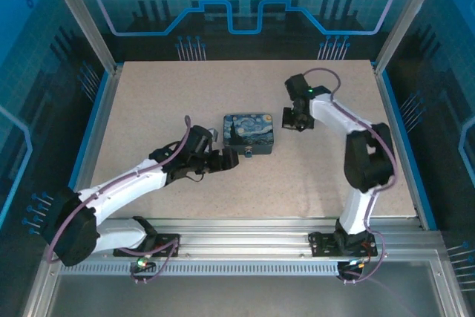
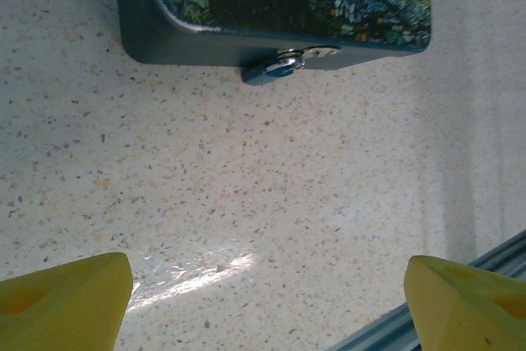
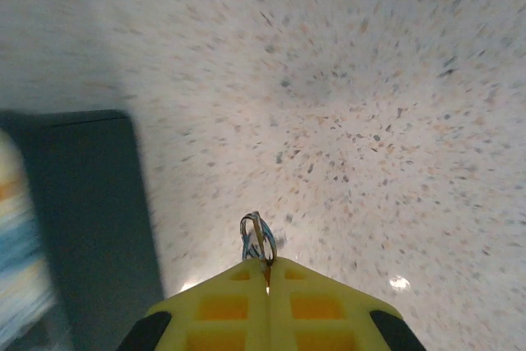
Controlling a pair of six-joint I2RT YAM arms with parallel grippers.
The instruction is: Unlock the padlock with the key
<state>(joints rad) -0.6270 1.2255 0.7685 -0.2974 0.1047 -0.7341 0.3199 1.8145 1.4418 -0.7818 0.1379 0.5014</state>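
The table point(image 1: 148, 109) is a flat, glossy slab, pale with fine speckles. Near its middle sits the box point(image 1: 249, 131), round-cornered, with smooth dark teal walls and a painted night-sky lid; the lid is down, hiding the inside. The left gripper point(image 2: 263, 285) faces it, its 2 blocky yellow fingers wide apart, holding nothing. The right gripper point(image 3: 267, 265) has its fingers pressed together. The padlock point(image 2: 288, 62), small, blue and silvery, sits against the box's front wall. The key point(image 3: 258, 240), a thin metal loop, is pinched in the right gripper's tips, near the box's side.

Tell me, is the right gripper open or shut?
Shut: in the wrist view the right gripper has its yellow fingers pressed together, pinching what looks like the key, a small silvery loop, at the tips.
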